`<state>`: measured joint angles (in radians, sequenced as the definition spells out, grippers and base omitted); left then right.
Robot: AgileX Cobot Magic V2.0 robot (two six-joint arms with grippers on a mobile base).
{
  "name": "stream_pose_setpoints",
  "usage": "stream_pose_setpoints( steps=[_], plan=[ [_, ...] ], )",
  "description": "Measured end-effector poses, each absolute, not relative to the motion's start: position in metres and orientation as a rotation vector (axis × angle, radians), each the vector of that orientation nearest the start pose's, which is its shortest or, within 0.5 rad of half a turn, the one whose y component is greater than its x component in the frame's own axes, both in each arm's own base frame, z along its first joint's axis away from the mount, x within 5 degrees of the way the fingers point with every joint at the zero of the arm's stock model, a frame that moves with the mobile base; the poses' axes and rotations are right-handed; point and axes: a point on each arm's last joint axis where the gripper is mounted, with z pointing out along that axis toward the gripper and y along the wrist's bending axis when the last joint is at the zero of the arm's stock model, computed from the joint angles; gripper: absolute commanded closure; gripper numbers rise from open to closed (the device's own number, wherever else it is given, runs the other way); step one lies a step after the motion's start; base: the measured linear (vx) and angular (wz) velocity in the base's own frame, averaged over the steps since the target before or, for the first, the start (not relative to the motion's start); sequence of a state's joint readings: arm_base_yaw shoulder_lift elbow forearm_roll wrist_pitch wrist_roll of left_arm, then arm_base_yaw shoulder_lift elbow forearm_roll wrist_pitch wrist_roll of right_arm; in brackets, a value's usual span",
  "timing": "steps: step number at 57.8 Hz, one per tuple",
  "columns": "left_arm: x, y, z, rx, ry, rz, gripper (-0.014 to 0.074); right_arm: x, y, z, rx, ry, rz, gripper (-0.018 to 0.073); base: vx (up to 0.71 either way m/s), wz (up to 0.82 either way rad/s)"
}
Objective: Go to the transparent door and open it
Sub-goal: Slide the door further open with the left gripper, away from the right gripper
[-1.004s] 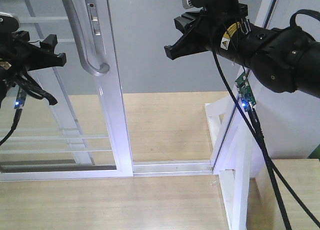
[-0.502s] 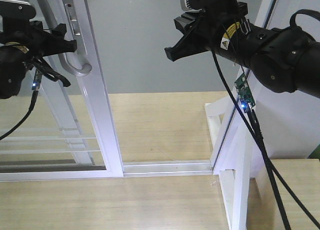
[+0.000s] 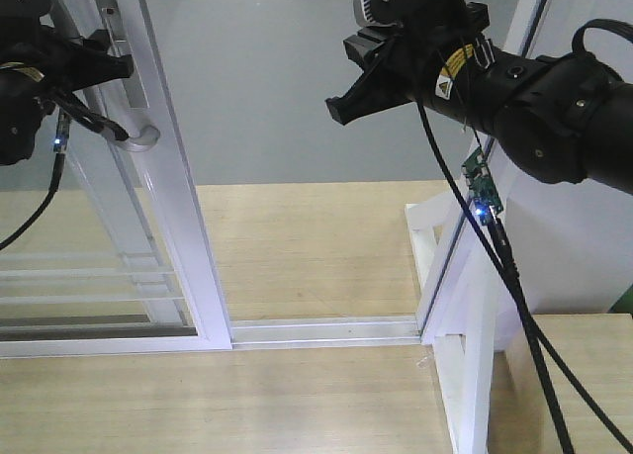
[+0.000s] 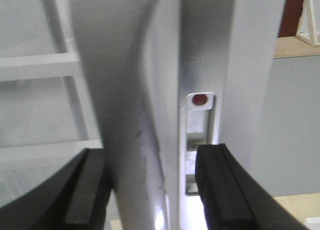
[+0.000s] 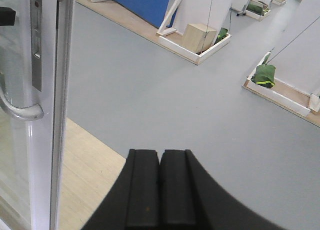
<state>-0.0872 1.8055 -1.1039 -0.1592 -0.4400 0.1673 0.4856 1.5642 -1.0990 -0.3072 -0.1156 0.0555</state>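
Observation:
The transparent door (image 3: 168, 207) stands at the left, slid partly aside, with its white stile and curved grey handle (image 3: 138, 137). My left gripper (image 3: 111, 56) is open with its jaws astride the handle. In the left wrist view the handle (image 4: 125, 115) runs between the fingers (image 4: 90, 190): the left finger touches it, the right one stands apart in front of the lock plate (image 4: 200, 135). My right gripper (image 3: 336, 103) is shut and empty, held high in the doorway. In its own view the gripper (image 5: 160, 157) faces the grey floor, with the door stile (image 5: 50, 115) at the left.
A floor track (image 3: 326, 330) runs across the wooden floor to a white post frame (image 3: 465, 306) at the right. A barred glass panel (image 3: 99, 276) lies behind the door. Beyond the opening are grey floor, a cardboard box (image 5: 200, 37) and green bags (image 5: 264, 74).
The door has slid to the left, widening the opening, and my left gripper has moved left with the handle. The right arm has not moved.

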Motion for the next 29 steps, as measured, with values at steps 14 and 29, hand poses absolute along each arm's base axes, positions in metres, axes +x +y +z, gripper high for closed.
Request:
stream_pose_setpoints(
  steps=[14, 29],
  plan=[
    [0.415, -0.023, 0.243, 0.012, 1.763, 0.008, 0.0402, 0.322, 0.173, 0.309, -0.685, 1.712, 0.197, 0.0568, 0.00, 0.00],
    [0.414, -0.015, 0.246, 0.019, 1.784, 0.024, 0.0605, 0.322, 0.173, 0.309, -0.685, 1.712, 0.197, 0.0568, 0.00, 0.00]
  ],
)
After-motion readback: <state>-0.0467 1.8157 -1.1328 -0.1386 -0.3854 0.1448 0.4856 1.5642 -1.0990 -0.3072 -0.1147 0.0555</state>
